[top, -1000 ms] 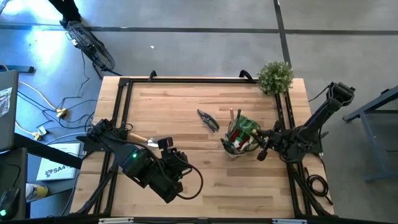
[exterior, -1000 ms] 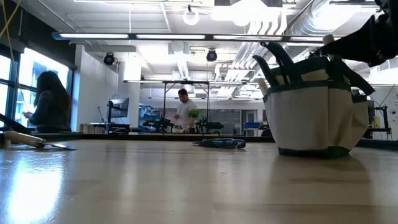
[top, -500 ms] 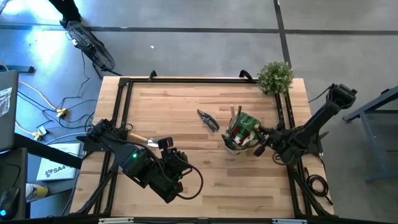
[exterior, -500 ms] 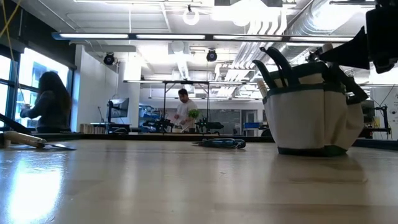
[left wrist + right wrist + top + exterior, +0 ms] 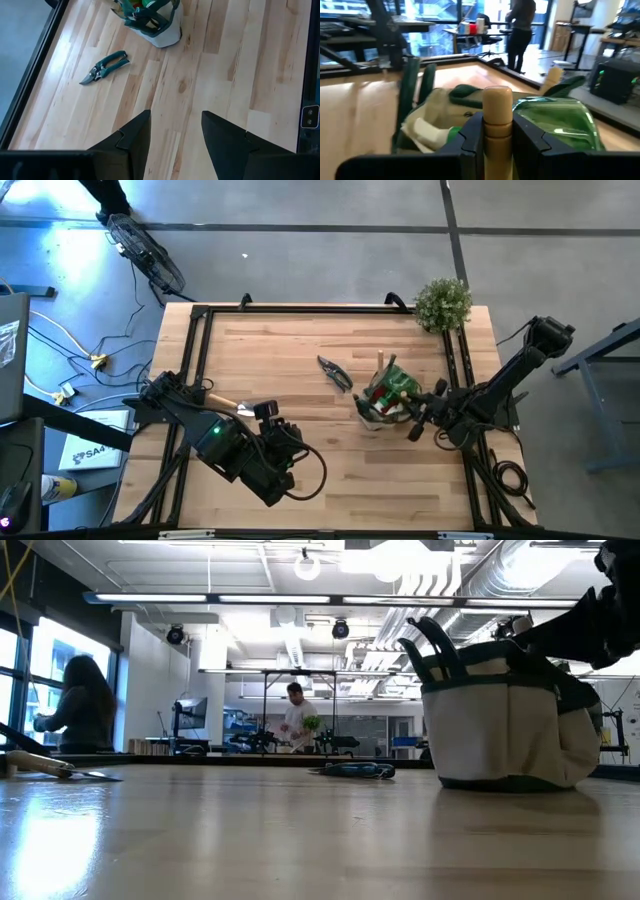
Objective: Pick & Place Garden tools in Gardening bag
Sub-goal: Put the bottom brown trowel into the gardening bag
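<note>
The beige gardening bag (image 5: 383, 402) with dark green trim stands at the table's right middle and also shows in the low view (image 5: 505, 725). A green spray bottle (image 5: 555, 122) and a wooden handle (image 5: 380, 364) stick out of it. My right gripper (image 5: 416, 423) is beside the bag's right near side, shut on a wooden-handled tool (image 5: 497, 120). Green-handled pruning shears (image 5: 335, 373) lie flat left of the bag. A wooden-handled trowel (image 5: 224, 401) lies by my left arm. My left gripper (image 5: 175, 117) hangs open above the table's near left, holding nothing. My right gripper pinches the tool's round wooden handle (image 5: 497, 131) between its two fingers (image 5: 470, 137), coming nearly level from the table's right side. The handle's rounded end (image 5: 497, 95) stands out past the fingertips, over the bag's open top. The bag hides the tool's metal part.
A bushy green plant (image 5: 443, 302) stands at the far right corner. A black frame rail (image 5: 452, 365) runs along the table's right side. Bare wood lies between the shears and my left arm. People stand in the room beyond the table.
My right gripper has sunk a little beside the bag and rolled slightly, still shut on the handle. The bag has rocked and shifted a little, and its right side now sags lower.
</note>
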`<state>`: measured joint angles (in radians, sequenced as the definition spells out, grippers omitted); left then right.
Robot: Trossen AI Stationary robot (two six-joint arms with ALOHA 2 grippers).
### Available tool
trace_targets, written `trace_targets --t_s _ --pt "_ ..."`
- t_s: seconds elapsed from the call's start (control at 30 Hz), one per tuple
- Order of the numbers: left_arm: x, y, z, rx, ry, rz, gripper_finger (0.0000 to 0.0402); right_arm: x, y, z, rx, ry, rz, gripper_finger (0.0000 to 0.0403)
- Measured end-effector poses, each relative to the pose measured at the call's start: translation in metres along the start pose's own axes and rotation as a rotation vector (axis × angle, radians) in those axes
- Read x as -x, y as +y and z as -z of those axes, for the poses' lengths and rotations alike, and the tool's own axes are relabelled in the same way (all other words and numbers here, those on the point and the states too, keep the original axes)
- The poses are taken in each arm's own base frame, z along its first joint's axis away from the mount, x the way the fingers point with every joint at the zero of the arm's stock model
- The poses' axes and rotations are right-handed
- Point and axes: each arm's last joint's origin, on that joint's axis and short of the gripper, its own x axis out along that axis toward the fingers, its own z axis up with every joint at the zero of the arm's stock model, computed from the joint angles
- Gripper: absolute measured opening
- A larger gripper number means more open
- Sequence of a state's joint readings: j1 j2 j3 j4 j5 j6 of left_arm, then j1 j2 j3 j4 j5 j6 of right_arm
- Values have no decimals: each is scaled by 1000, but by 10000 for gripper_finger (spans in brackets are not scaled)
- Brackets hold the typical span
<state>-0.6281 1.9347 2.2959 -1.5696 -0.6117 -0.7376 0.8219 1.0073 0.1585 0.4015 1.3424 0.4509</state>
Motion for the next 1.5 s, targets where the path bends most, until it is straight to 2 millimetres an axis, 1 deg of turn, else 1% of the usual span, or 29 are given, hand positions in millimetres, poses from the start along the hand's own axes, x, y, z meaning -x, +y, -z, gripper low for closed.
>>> trace_targets --t_s 0.33,0.6,0.77,1.07,1.17,1.3,1.43,1.5 --pt "0 0 0 0 0 1 168 1 7 -1 -84 77 -182 62" --pt "-6 -6 2 -12 34 14 168 1 9 -2 -82 91 -239 75" --pt "-11 -11 3 -48 57 25 168 1 11 -7 -70 61 -255 76" --pt "-12 -11 3 -51 60 21 168 1 11 -9 -20 44 -254 83" --pt "-12 -11 3 -51 60 22 168 1 11 -8 -12 46 -251 102" --pt "-12 -11 3 -47 60 21 168 2 10 -9 -28 45 -257 145" --pt "-12 -11 3 -47 60 22 168 3 13 -11 -30 76 -393 190" --pt "-12 -11 3 -47 59 22 168 4 13 -13 -53 73 -405 201"
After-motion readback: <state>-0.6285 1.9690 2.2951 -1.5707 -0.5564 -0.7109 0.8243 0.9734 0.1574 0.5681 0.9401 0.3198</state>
